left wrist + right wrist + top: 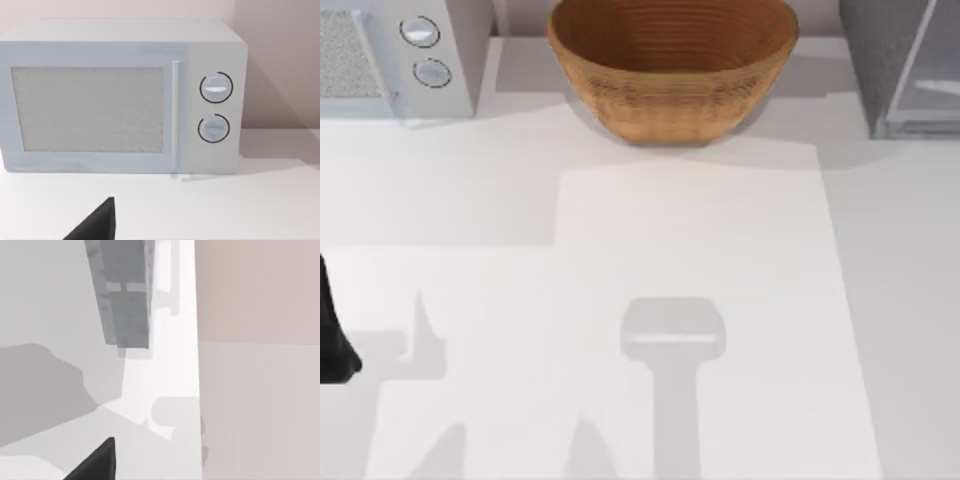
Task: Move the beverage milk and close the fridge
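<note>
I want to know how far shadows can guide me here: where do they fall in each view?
Top view: the wicker basket casts a soft shadow on the table, and grey arm-shaped shadows cross the near half. Left wrist view: a thin shadow sits under the microwave. Right wrist view: broad grey shadow patches lie on the table below the fridge.

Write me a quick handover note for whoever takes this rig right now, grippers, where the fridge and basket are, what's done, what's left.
Left arm: parked at the table's left edge, facing the white microwave.
Right gripper: one dark fingertip in its wrist view, looking toward the fridge.
Fridge: back right corner; whether its door is shut cannot be told from here.
Wicker basket: back centre.
Milk: I cannot place it from these views.
Left: confirm where the milk is, then check and close the fridge.
</note>
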You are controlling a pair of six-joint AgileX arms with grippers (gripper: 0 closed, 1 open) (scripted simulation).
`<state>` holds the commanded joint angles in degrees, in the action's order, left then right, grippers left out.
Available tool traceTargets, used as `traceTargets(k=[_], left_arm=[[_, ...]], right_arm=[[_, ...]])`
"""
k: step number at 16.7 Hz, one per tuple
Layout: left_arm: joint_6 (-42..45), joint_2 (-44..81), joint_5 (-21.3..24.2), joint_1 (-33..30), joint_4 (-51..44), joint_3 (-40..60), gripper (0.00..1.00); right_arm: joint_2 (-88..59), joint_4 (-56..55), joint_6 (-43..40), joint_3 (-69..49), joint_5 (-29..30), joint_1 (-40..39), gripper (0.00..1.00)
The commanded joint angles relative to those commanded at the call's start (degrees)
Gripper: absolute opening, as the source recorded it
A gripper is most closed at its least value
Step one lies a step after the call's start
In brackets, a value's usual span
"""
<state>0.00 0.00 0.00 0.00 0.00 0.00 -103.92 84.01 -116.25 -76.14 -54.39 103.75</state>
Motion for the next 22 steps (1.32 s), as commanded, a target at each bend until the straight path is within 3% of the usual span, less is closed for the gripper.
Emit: traceTargets(k=[4,8,17,22], left_arm=[[0.0,0.0,0.0,0.0,0.0,0.0,1.0],[0.0,0.0,0.0,0.0,0.0,0.0,1.0],[0.0,0.0,0.0,0.0,0.0,0.0,1.0],[0.0,0.0,0.0,0.0,0.0,0.0,1.0]], right_arm=[[0.06,-0.65,0.68,0.09,0.01,-0.93,1.0],[-0.62,-9.23,8.72,-1.11,-0.53,-8.82,1.0],[-1.48,-49.97,52.49,-2.21,3.49,-36.9,1.0],[-1.12,-64.28,73.47,0.39,8.95,-47.4,1.0]])
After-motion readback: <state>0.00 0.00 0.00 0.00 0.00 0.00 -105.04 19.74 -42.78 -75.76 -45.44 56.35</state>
